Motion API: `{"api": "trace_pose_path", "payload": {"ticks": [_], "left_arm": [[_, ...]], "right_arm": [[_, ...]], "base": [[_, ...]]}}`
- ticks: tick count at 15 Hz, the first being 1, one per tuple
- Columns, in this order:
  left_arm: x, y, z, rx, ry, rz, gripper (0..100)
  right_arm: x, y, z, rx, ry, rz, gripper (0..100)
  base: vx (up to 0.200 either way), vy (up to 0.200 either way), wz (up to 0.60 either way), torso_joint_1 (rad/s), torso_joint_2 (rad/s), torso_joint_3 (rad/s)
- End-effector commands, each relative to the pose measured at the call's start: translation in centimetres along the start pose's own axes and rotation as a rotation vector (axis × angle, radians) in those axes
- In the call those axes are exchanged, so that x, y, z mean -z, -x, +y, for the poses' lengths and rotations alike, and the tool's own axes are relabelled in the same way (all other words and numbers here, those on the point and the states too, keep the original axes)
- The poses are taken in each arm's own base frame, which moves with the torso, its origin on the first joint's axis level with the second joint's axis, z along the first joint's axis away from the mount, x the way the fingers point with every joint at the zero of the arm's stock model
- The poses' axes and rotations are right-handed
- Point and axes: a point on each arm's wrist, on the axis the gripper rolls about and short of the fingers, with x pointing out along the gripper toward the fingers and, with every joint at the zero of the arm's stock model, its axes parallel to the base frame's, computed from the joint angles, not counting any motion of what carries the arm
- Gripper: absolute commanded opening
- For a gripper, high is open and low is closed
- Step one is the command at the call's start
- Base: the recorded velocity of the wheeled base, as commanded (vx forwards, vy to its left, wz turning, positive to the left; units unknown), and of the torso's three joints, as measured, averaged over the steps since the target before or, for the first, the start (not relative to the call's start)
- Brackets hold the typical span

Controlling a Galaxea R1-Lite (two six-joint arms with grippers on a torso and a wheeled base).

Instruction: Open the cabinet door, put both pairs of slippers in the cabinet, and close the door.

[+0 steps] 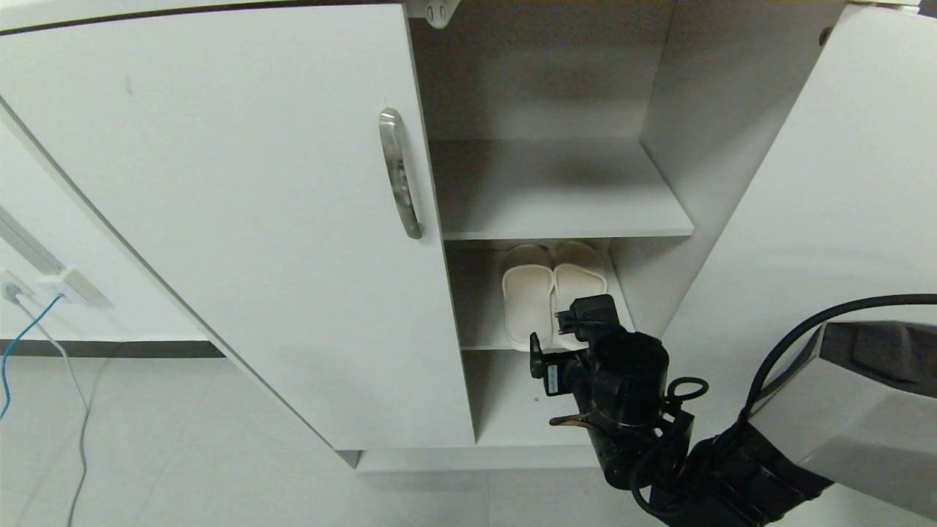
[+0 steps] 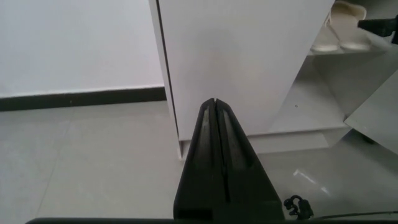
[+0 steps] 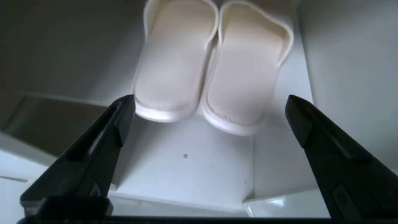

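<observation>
In the head view, the white cabinet (image 1: 681, 110) has its left door (image 1: 219, 183) shut, a curved metal handle (image 1: 399, 176) near its edge, and its right door (image 1: 842, 183) swung wide open. A pair of cream slippers (image 1: 553, 289) lies side by side on the middle shelf (image 1: 479, 307), heels towards the shelf's front edge, under the upper shelf (image 1: 556, 190). The right tool (image 1: 564, 329) hangs just in front of the slippers' heels at the shelf's edge. How far it is spread is hard to judge from this angle. At the far left, a blue and a grey cable (image 1: 44, 344) run down from a wall socket (image 1: 66, 285).

In the left wrist view, the left tool (image 2: 214, 109) is low over the tiled floor (image 2: 81, 155), facing the shut door (image 2: 242, 56). Its two fingers (image 2: 205, 143) are pressed flat together with nothing between them. The slippers (image 2: 342, 25) show on their shelf beyond the door's edge.

In the right wrist view, the right tool (image 3: 210, 104) is spread wide and grips nothing. Its fingers (image 3: 102, 149) stand clear on either side of the slippers (image 3: 239, 68) without touching them. The two slippers lie touching along their inner edges on the shelf (image 3: 186, 168), close to the cabinet's side wall.
</observation>
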Motion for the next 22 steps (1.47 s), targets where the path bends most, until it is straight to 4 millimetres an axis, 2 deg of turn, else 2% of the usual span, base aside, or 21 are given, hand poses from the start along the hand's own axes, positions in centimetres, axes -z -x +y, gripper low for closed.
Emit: {"api": "trace_pose_path", "payload": {"ticks": [1,3,22], "left_arm": [[0.04,-0.02,0.00,0.000,0.000,0.001,0],[-0.01,0.00,0.00,0.000,0.000,0.000,0],[-0.01,-0.02,-0.01,0.001,0.000,0.001,0]], "right_arm": [[0.00,0.29,-0.15,-0.002,0.004,0.004,100],[0.07,0.36,-0.13,-0.004,0.006,0.006,100],[-0.13,0.28,-0.38,0.003,0.005,0.002,100]], "base": [[-0.200,0.000,0.00,0.012,0.00,-0.002],[-0.200,0.000,0.00,-0.005,0.00,0.002],[0.000,0.000,0.00,0.000,0.00,0.000]]}}
